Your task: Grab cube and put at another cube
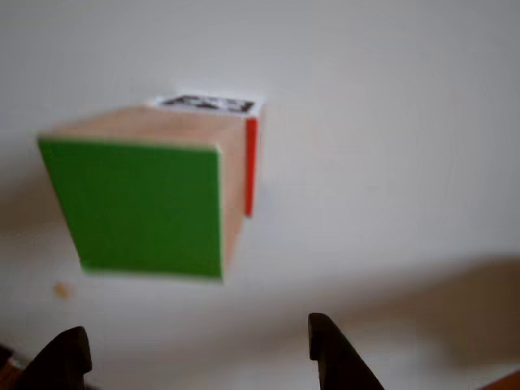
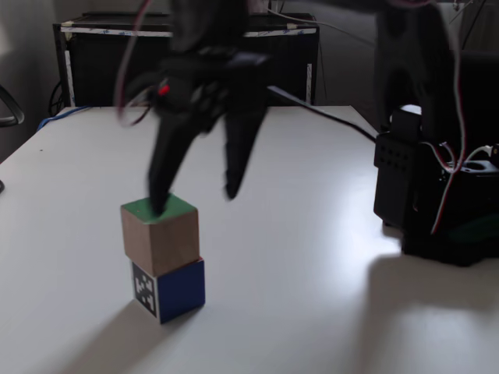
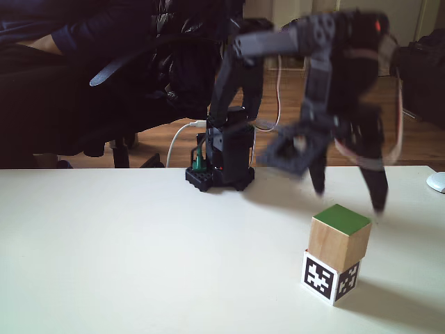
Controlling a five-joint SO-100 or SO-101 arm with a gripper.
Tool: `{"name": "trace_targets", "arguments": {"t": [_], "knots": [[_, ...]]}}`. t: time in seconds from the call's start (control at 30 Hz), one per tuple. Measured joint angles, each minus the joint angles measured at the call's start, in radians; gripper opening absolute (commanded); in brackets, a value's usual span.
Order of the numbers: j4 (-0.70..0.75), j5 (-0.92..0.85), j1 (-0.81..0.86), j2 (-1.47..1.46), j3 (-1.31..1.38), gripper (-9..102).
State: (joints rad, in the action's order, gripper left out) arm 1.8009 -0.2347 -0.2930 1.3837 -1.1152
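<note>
Stacking is being completed: the cube [image 2: 160, 232] is sitting on another cube [image 2: 169, 289], the tool [image 2: 195, 199] spread wide, gripping nothing.

A white table [image 2: 312, 257] fills the foreground under soft daylight, its surface glossy and streaked with shadow. Behind it in a fixed view stands a low black cabinet [image 2: 101, 66]; in a fixed view, a wooden floor [image 3: 292, 125], a dark office chair [image 3: 104, 104] and a pale wall [image 3: 292, 10].
</note>
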Motion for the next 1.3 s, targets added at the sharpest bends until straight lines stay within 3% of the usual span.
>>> {"name": "trace_targets", "arguments": {"t": [0.23, 0.33, 0.43, 0.63, 0.87, 1.03, 1.3], "knots": [[0.005, -0.014, 0.040, 0.514, -0.287, 27], [-0.043, -0.048, 0.173, 0.726, -0.351, 6], [-0.155, -0.037, 0.328, 0.920, -0.476, 0], [-0.433, 0.009, 0.520, 1.249, -0.871, 0], [-0.753, 0.069, 0.549, 1.574, -1.427, 0], [-0.795, 0.106, 0.549, 1.871, -1.727, 0], [-0.864, 0.038, 0.505, 1.899, -1.950, 4]]}}
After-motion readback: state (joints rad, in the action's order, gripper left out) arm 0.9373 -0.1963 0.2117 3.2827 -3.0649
